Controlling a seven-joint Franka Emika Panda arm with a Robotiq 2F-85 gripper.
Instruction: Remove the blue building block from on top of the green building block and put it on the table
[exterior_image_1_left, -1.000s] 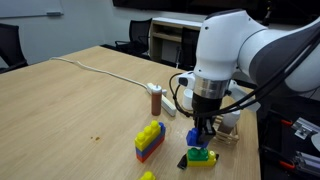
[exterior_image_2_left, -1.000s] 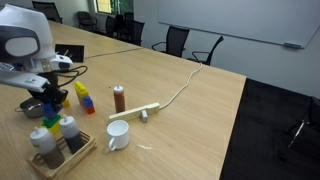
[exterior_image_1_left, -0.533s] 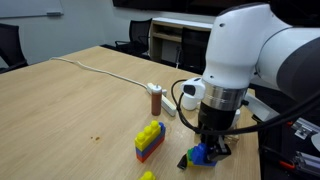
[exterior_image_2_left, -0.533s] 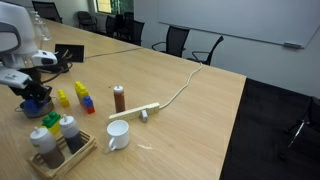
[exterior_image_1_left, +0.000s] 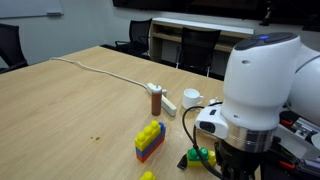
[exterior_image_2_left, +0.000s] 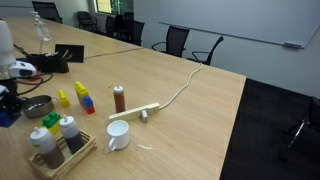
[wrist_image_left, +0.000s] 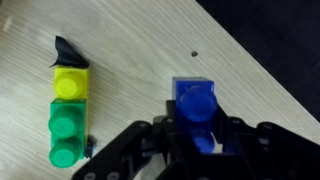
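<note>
one edge of the tabletop (wrist_image_left: 130, 50) runs close beyond the tool (wrist_image_left: 200, 128). the green building block (wrist_image_left: 64, 125) lies apart at the tool's side, while the blue building block (wrist_image_left: 192, 98) is clamped in its jaws. released too high, it could bounce over that edge.

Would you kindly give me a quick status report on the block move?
Gripper shut on blue building block. Off green building block, over table. Nothing in the way.
</note>
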